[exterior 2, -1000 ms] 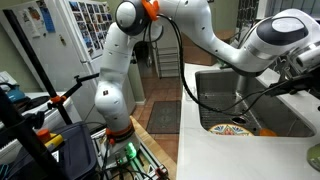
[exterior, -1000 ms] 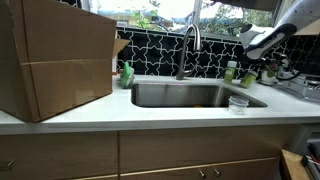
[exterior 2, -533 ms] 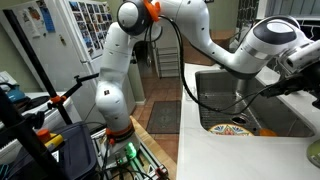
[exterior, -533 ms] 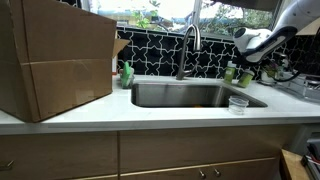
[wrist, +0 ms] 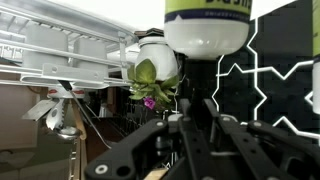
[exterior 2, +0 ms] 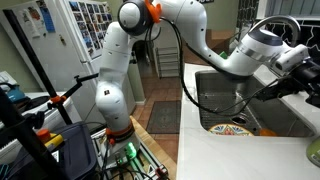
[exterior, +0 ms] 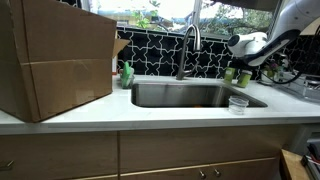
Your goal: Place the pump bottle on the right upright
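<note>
Kitchen counter (exterior: 150, 115) with a steel sink (exterior: 180, 96). The pump bottle (exterior: 244, 77), small and pale green, sits near the counter's back edge, behind the sink's right back corner and right of the faucet (exterior: 188, 45). It is upright. Just beside it, toward the faucet, is another small greenish bottle (exterior: 229, 72). The robot arm reaches in from the right, and its dark gripper (exterior: 252, 62) hangs close over the two bottles; contact cannot be told. In the wrist view the gripper (wrist: 197, 115) fills the bottom middle, too dark to tell how far apart its jaws stand. A clear cup (exterior: 238, 103) stands near the front edge, in front of the sink's right end. A brighter green bottle (exterior: 126, 73) stands at the sink's left back corner, beside a large cardboard box (exterior: 55, 55) on the left end.
</note>
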`<state>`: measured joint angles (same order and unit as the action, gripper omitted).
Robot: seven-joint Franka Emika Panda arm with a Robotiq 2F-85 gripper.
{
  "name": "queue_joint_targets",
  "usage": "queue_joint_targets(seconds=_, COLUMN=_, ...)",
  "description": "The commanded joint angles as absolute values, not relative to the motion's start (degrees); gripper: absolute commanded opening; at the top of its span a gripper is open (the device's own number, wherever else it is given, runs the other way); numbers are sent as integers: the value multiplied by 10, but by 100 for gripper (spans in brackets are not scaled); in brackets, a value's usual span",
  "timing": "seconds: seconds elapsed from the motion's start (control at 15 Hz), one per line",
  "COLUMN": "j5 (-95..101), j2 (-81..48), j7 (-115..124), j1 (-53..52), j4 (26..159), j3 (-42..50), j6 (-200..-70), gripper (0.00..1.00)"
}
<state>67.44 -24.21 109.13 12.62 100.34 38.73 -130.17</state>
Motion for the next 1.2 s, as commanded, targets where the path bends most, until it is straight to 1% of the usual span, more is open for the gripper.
queue_joint_targets(seconds=0.0, j5=721, j2=-215, j7=1132, j1=141, j4=1043, j3=343, j6=-1277, gripper=16)
queue_joint_targets(seconds=0.07, j5=723, j2=-208, j7=1134, j1=146, j4=1048, j3=331, j6=-1270, gripper=42)
queue_joint_targets(seconds=0.13, j5=724, j2=-201, j7=1138, j1=152, j4=1052, j3=320, j6=-1265, gripper=42)
queue_joint_targets(seconds=0.2, j5=718, j2=-190, j7=1136, j1=158, j4=1059, j3=309, j6=-1266, gripper=47)
queue_joint_targets(seconds=0.53, j5=704, j2=-114, j7=1128, j1=195, j4=1105, j3=269, j6=-1301, gripper=84)
queue_joint_targets(seconds=0.6, j5=699, j2=-93, j7=1120, j1=202, j4=1118, j3=265, j6=-1313, gripper=93)
queue_joint_targets(seconds=0.67, j5=689, j2=-65, j7=1105, j1=211, j4=1135, j3=262, j6=-1331, gripper=99)
queue_joint_targets(seconds=0.73, j5=675, j2=-42, j7=1087, j1=220, j4=1147, j3=262, j6=-1350, gripper=100)
queue_joint_targets(seconds=1.13, j5=540, j2=80, j7=863, j1=253, j4=1225, j3=279, j6=-1455, gripper=100)
